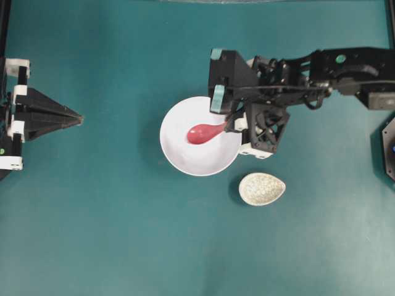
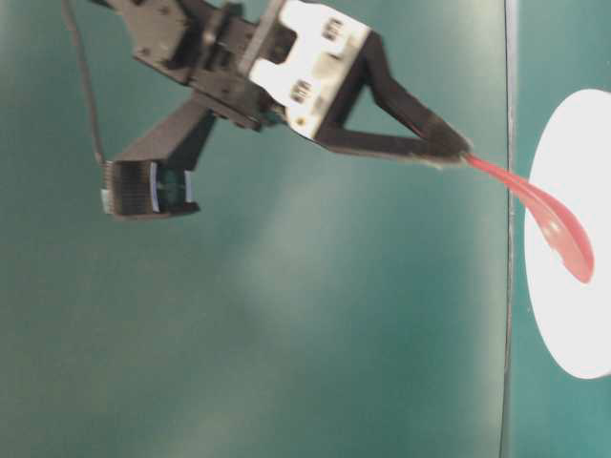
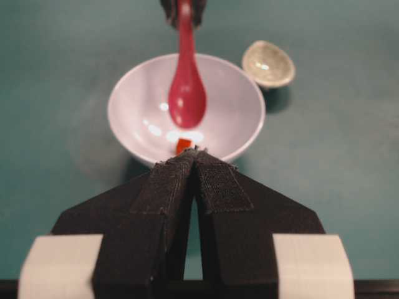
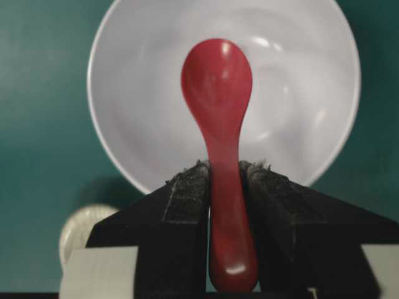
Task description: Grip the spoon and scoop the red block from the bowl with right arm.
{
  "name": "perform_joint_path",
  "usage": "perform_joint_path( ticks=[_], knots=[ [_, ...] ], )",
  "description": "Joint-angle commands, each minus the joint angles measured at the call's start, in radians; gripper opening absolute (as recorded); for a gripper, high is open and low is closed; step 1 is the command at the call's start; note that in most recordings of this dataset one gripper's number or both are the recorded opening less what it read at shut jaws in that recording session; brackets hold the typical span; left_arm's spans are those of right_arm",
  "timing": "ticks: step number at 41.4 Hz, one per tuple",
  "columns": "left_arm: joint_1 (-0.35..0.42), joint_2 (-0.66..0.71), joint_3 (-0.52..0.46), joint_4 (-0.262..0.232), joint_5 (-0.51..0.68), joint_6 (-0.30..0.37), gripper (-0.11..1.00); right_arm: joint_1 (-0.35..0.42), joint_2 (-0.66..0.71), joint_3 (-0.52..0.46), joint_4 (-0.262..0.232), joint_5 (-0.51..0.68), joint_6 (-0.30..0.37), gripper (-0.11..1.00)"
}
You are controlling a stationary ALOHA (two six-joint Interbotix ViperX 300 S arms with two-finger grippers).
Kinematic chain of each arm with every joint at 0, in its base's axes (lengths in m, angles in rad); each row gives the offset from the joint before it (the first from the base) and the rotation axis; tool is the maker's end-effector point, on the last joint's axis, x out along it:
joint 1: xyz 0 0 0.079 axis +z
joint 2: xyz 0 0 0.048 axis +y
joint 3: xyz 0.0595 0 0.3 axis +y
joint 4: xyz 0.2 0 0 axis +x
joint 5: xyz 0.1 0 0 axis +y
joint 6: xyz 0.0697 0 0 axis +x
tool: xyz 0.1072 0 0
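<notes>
The teal tabletop (image 1: 111, 234) carries the white bowl (image 1: 179, 157), with a small speckled oval dish (image 1: 262, 189) just beside it. The right arm (image 1: 308, 77) reaches over the bowl's rim; the right gripper (image 4: 224, 177) is clamped on the pink-red spoon (image 4: 218, 93) by its handle, scoop above the bowl's inside. The left gripper (image 3: 196, 156) rests well apart, jaws pressed together. The red block (image 3: 182, 145) lies in the bowl's bottom
</notes>
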Motion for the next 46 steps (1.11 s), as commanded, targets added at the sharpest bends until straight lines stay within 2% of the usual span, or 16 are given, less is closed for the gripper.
perform_joint_path(
  ticks=[1, 7, 18, 46],
  knots=[
    [0.002, 0.009, -0.014, 0.003, -0.009, 0.0, 0.0, -0.003, -0.026, -0.031, 0.003, 0.067, 0.002, 0.24],
    [0.002, 0.009, -0.014, 0.003, -0.009, 0.0, 0.0, -0.002, -0.015, -0.032, 0.005, 0.089, 0.008, 0.24],
    [0.002, 0.009, -0.014, 0.003, -0.009, 0.0, 0.0, -0.002, 0.032, -0.04, 0.005, 0.08, 0.115, 0.24],
    [0.002, 0.009, -0.014, 0.003, -0.009, 0.0, 0.0, -0.002, 0.094, -0.04, 0.005, 0.005, 0.127, 0.24]
  ],
)
